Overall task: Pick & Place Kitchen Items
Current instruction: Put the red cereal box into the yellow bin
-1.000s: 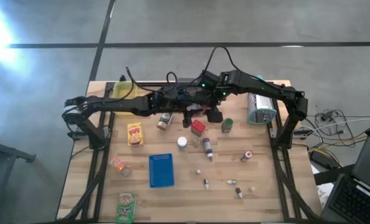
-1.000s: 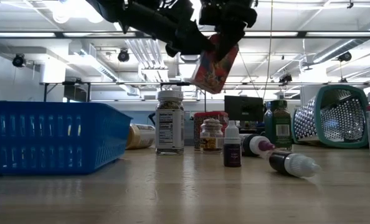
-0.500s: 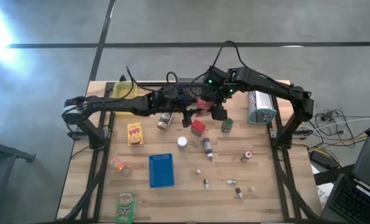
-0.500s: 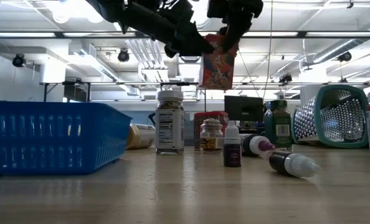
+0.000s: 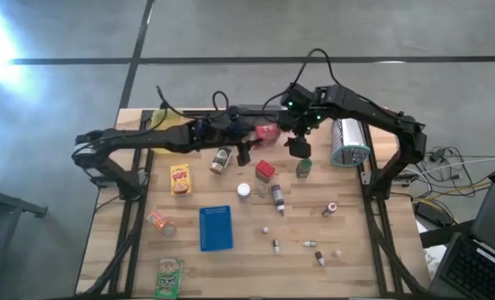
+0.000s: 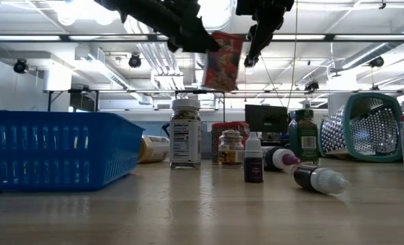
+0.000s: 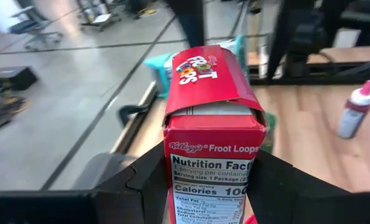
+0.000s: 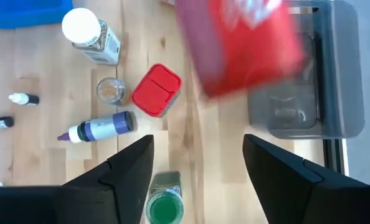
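From above, the left gripper point(image 5: 260, 133) is clamped on the red cereal box point(image 5: 267, 131), just left of the right gripper point(image 5: 298, 147), spread wide and empty. Table-level view: box hangs upright. Left wrist: fingers pinch its sides, long axis running down the picture.

The left end effector point(image 5: 249, 137) holds a cereal box point(image 5: 267, 131) above the far middle of the tabletop point(image 5: 356, 242). The right end effector point(image 5: 298, 147) hangs just beside it, apart from the box. Below the right end effector stand a lidded container point(image 5: 265, 171) and a jar point(image 5: 304, 167); nearer the tabletop's front lies a flat tray point(image 5: 216, 227).
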Available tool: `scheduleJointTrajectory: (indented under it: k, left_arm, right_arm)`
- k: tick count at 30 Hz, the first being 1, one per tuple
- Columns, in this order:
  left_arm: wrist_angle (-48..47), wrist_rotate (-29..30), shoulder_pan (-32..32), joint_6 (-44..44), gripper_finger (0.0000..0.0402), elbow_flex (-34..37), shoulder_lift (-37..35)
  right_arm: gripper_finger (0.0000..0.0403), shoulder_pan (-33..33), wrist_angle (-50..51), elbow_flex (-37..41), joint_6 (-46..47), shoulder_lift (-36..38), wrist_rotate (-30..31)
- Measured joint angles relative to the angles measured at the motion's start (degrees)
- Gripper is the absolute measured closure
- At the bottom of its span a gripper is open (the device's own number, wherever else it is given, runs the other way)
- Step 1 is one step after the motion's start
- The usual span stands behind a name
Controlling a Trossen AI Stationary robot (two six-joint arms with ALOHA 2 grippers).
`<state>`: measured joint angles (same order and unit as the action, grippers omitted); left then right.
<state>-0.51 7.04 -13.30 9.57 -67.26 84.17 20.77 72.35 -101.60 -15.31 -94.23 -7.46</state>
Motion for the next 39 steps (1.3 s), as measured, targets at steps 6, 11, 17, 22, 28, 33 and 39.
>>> scheduleJointTrajectory:
  k: [6, 11, 17, 22, 28, 33, 39]
  left_arm:
    - [-7.23, 6.16, 0.0, -0.23, 0.0216, 0.04, -4.55]
    - [-13.23, 11.83, 0.0, -1.72, 0.0216, 0.09, -7.41]
    - [-18.21, 21.46, 0.0, -6.61, 0.0216, 0.72, -10.53]
    - [-19.36, 26.03, 0.0, -9.63, 0.0216, 4.31, -14.59]
    - [-18.15, 29.79, -0.1, -13.03, 0.0216, 9.76, -20.87]
    - [-15.42, 33.41, -0.11, -15.15, 0.0216, 13.98, -25.78]
    - [-11.51, 37.6, -0.13, -15.81, 0.0216, 19.32, -30.26]
  right_arm:
    - [0.0189, 1.46, 0.45, 0.21, 0.68, 0.54, 0.04]
    - [0.0204, 3.33, 0.29, 1.06, 1.86, 0.54, -0.09]
    - [0.0222, 5.74, -2.75, 3.55, 1.9, 0.52, -0.08]
    - [0.0245, 7.87, -5.86, 6.87, 1.66, 0.51, -0.13]
    - [0.0275, 10.66, -10.71, 10.88, 1.39, 0.49, -0.67]
    - [0.03, 13.24, -15.56, 12.82, 1.4, 0.49, -3.75]
    - [0.0333, 16.05, -18.84, 13.93, 1.42, 0.49, -7.64]
